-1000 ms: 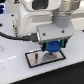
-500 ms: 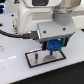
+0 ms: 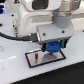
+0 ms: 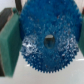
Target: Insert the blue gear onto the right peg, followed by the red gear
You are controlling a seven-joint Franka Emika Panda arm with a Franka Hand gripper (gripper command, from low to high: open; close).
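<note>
The blue gear (image 3: 52, 47) is sitting between the fingers of the gripper (image 3: 53, 48), which is closed on its rim and holding it flat, just above the grey plate (image 3: 35, 59). In the wrist view the blue gear (image 4: 47, 41) is filling nearly the whole picture, its centre hole showing dark, with green finger pads (image 4: 10, 44) pressing against its toothed edge on both sides. The right peg is hiding under the gear and hand, so it cannot be told whether the hole is lining up with it or already over it. The red gear is not showing in either view.

Judging by this, the first step is in hand: lowering the blue gear onto the peg. The next move is likely calling for a straight, gentle descent with the hole centred, then letting go.

Compared with a second ago, the hand is sitting in much the same spot over the plate, with no clear shift to be made out
</note>
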